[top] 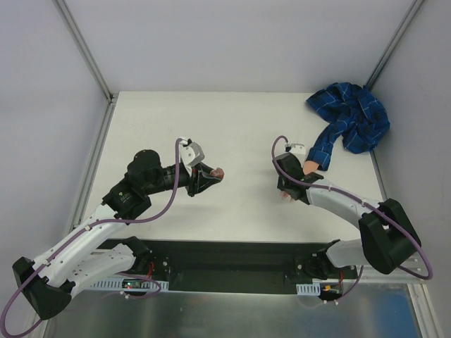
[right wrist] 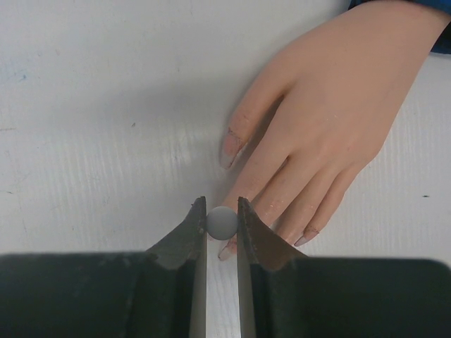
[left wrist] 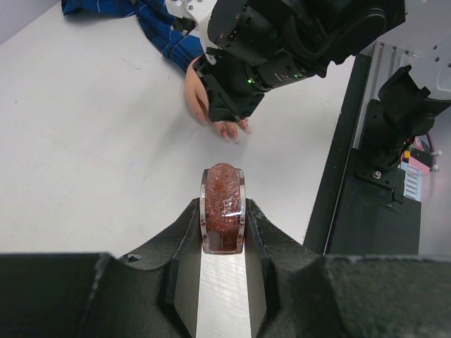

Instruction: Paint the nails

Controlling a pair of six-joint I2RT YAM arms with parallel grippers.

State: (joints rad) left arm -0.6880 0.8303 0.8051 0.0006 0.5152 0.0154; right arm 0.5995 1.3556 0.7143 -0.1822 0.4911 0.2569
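Two arms reach out from the near edge of the white table [top: 232, 127], the largest things in the overhead view. On the table's right side lies the fake hand [right wrist: 331, 105], palm down, with its blue plaid sleeve [top: 352, 123] trailing toward the far right corner. The left gripper [left wrist: 223, 211] hangs mid-table, well apart from the hand, its jaws clamped on a small reddish-pink bottle [left wrist: 223, 204]. The right gripper [right wrist: 222, 215] sits directly over the fingers, pinched on a small grey knob [right wrist: 223, 222], probably the brush's handle seen end-on. The brush itself is hidden beneath it. Smallest are the nails [right wrist: 231, 146] at the fingertips: the thumb's shows clear of the jaws, while the index finger's is mostly covered by them. The step in hand looks like brushing the index nail. Doing it well calls for lowering slowly, since the tip is out of sight, pressing lightly, and drawing one straight stroke along the nail toward its tip. The bottle should meanwhile stay level and steady.
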